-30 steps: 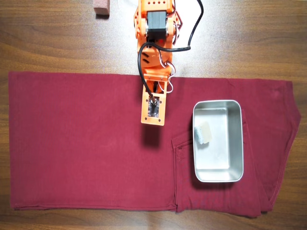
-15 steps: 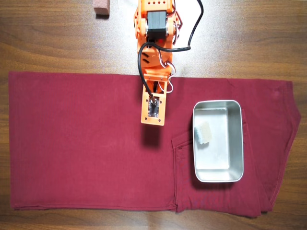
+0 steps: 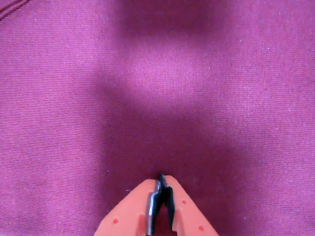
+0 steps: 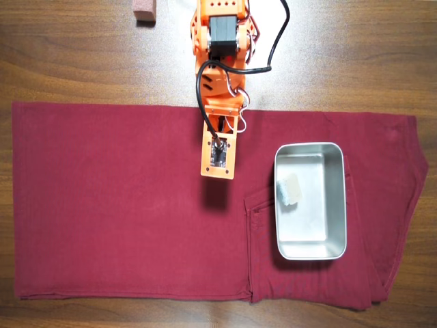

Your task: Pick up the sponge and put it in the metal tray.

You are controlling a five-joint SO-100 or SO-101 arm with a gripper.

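Observation:
The sponge (image 4: 289, 188) is a small beige-grey block lying inside the metal tray (image 4: 336, 205), against its left wall. The tray is a shiny silver pan on the dark red cloth at the right in the overhead view. My orange gripper (image 3: 161, 181) is shut with nothing between its fingers, hovering over bare cloth. In the overhead view the arm (image 4: 220, 154) hangs over the cloth left of the tray, and the fingertips are hidden under it. Neither the sponge nor the tray shows in the wrist view.
A dark red cloth (image 4: 116, 205), a pair of trousers, covers most of the wooden table (image 4: 68, 61). A pinkish-brown block (image 4: 144, 11) sits on the wood at the top left. The arm's base (image 4: 220, 34) stands at the top centre.

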